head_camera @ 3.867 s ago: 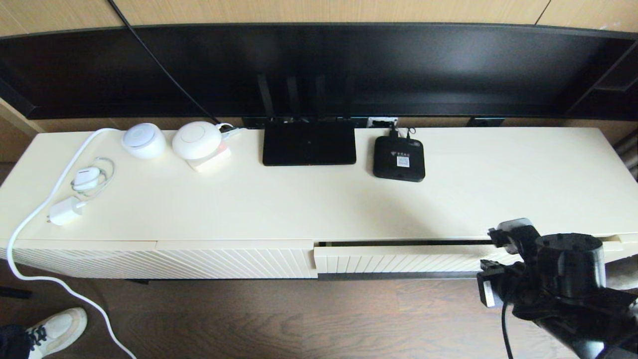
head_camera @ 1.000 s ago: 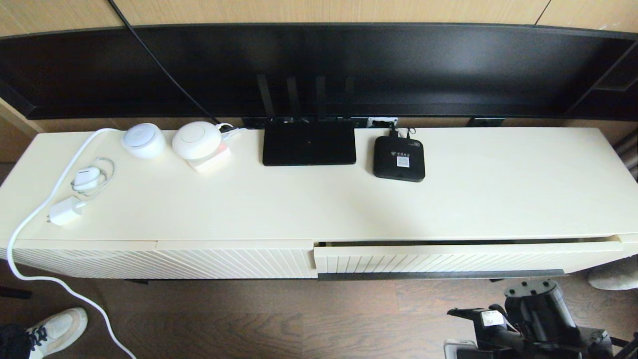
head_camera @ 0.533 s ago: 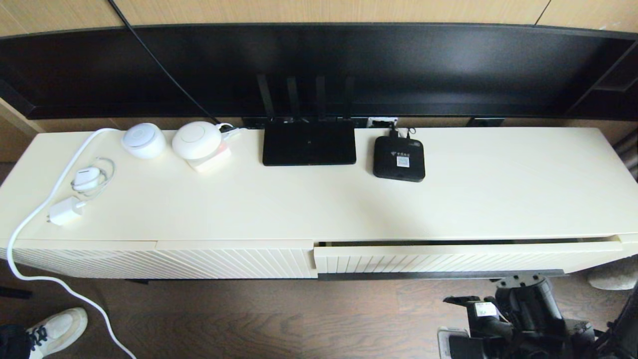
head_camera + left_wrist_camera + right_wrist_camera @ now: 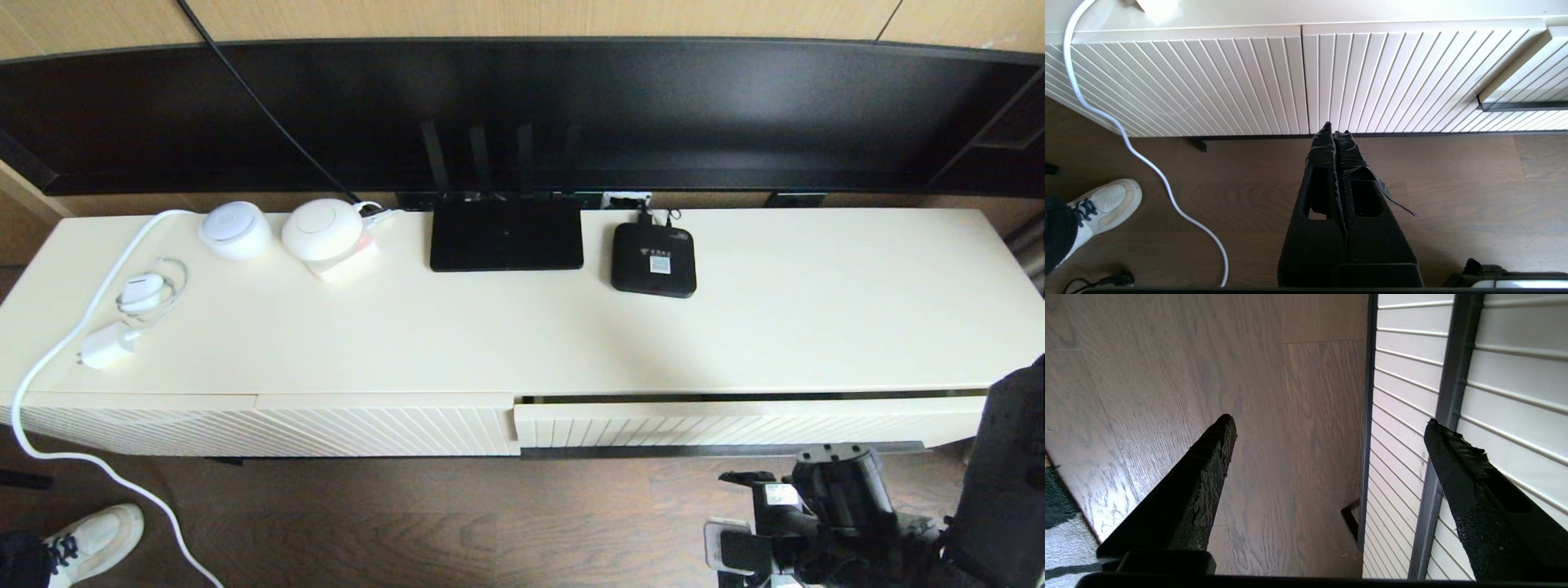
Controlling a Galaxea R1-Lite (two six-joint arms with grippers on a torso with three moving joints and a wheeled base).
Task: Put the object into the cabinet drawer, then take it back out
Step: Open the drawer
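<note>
- Dark wood-plank floor (image 4: 408,523) runs under a long cream TV cabinet (image 4: 522,335); a wide black screen (image 4: 522,114) spans the wall at 12 o'clock in the head view.
- On the cabinet top: flat black router with four antennas (image 4: 506,235) near centre, small black rounded-square set-top box (image 4: 653,260) just to its 3 o'clock, two white round devices (image 4: 277,230) at 10 o'clock, white charger and cable (image 4: 110,343) at 9 o'clock.
- Wide cream cabinet drawer with diagonally ribbed front (image 4: 735,425) sits at 5 o'clock, pulled out only a sliver: a thin dark gap shows above its front. Its long dark handle strip (image 4: 718,450) runs level, 9 to 3 o'clock, along the lower edge.
- Black organizer box: not visible in any view; judged to be inside the nearly closed drawer.
- Right gripper (image 4: 1327,457): jaws wide apart, nothing between them, low over the floor. In the head view it hangs at 6 o'clock of the handle strip, just in front of the drawer. Wrist view shows one finger (image 4: 1457,457) lying across the strip (image 4: 1449,396), the other over bare floor.
- Judgement: the strip must end up between the fingers before the drawer can be pulled; right arm is the nearer.
- Left gripper (image 4: 1336,132): fingers pressed together, empty, parked before the handleless ribbed panel (image 4: 1184,81), well apart from the drawer.
</note>
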